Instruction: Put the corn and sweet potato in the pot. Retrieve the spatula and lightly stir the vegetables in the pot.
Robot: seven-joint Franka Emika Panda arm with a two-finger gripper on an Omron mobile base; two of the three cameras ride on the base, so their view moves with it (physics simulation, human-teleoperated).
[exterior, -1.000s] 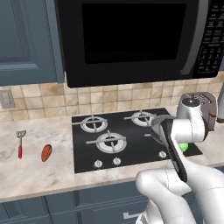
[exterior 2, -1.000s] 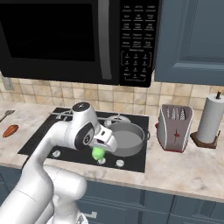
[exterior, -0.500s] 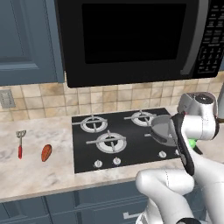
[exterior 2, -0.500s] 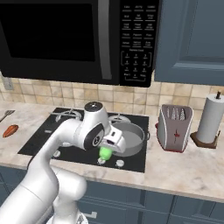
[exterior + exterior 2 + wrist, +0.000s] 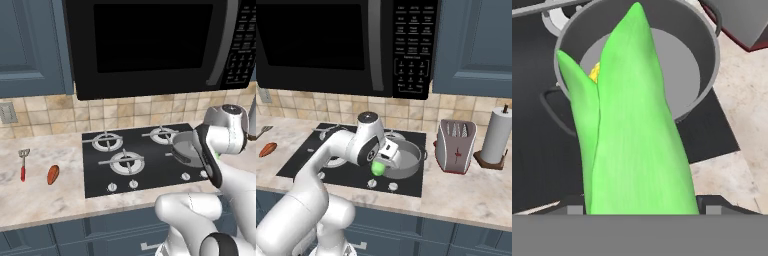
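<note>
Pot (image 5: pixel 408 161) sits bare inside on the stove while the claw (image 5: pixel 382 161) pinches the corn (image 5: pixel 632 135) above it.

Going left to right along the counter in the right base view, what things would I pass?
Spatula → sweet potato → corn → pot → toaster → paper towel roll.

Blue cabinets (image 5: pixel 30 45), black microwave (image 5: pixel 155 45) over stove, tan tile backsplash (image 5: pixel 45 112), marble counter (image 5: pixel 45 200).
</note>
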